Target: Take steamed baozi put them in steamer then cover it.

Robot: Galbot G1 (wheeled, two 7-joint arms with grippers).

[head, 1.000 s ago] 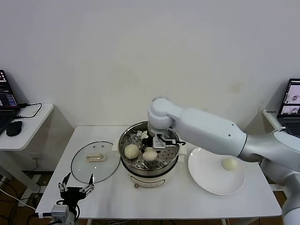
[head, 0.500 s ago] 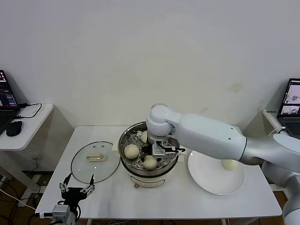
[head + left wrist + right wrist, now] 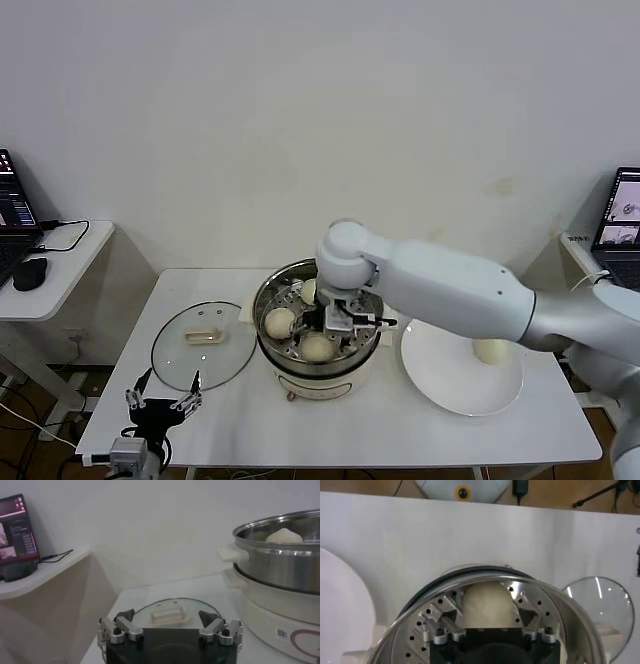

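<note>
Jaws of the right gripper (image 3: 337,322) stand spread inside the steamer (image 3: 318,378), one finger on each side of a steamed baozi (image 3: 487,605) that sits on the perforated tray; the right wrist view shows the fingertips (image 3: 440,616) beside the bun, and whether they touch it I cannot tell. In the head view that bun (image 3: 318,347) lies at the near side of the tray, a second bun (image 3: 280,322) rests toward the robot's left, and a third (image 3: 309,291) shows partly behind the gripper at the far side. The thick white right arm reaches across from the right and hides much of the pot's far rim.

A fourth bun (image 3: 490,351) lies on the white plate (image 3: 450,390) just to the right of the steamer, part of it hidden by the arm. The cover (image 3: 203,345) lies flat on the white table (image 3: 380,425) to the left of the pot, handle up, close to the pot's side.

The left gripper (image 3: 162,402) hangs at the table's near left edge, its jaws wide apart and holding nothing, pointed toward the cover (image 3: 167,614).

The pot is round polished steel on a cream-white base with stub handles; the tray is steel dotted with holes. The buns are smooth, round and cream-white. The cover is clear glass with a metal rim and a pale oblong handle. A side desk (image 3: 60,270) at the left carries a laptop (image 3: 12,215), a black mouse (image 3: 30,272) and a cable.
</note>
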